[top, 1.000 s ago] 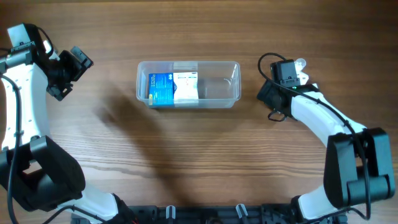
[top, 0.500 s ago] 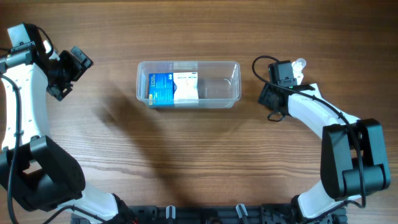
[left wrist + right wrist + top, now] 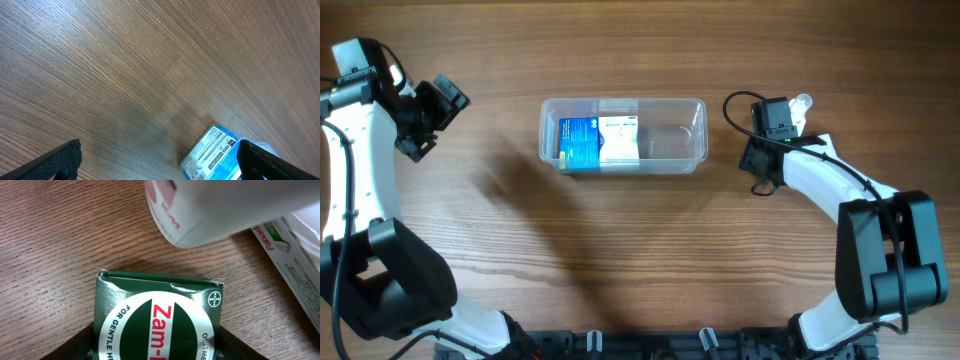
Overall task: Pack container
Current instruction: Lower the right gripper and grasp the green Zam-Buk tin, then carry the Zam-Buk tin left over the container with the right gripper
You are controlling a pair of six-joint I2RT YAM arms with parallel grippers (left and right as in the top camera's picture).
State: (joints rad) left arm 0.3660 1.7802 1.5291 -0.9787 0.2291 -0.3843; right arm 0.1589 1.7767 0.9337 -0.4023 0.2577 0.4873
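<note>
Though hidden overhead, green box [image 3: 157, 317] fills wrist view.

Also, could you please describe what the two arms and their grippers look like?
Both arms have white shells with black joints and black bases. The left arm carries a thin black cable along its white link; the right arm has a looped black cable and a small green light. The left gripper and right gripper are black, with dark blunt fingers.

Tiny change only: your right gripper [image 3: 765, 150], clamped on the green box [image 3: 157, 322], sits a hair lower versus a second ago. The right arm [image 3: 820, 185] dips with it.
</note>
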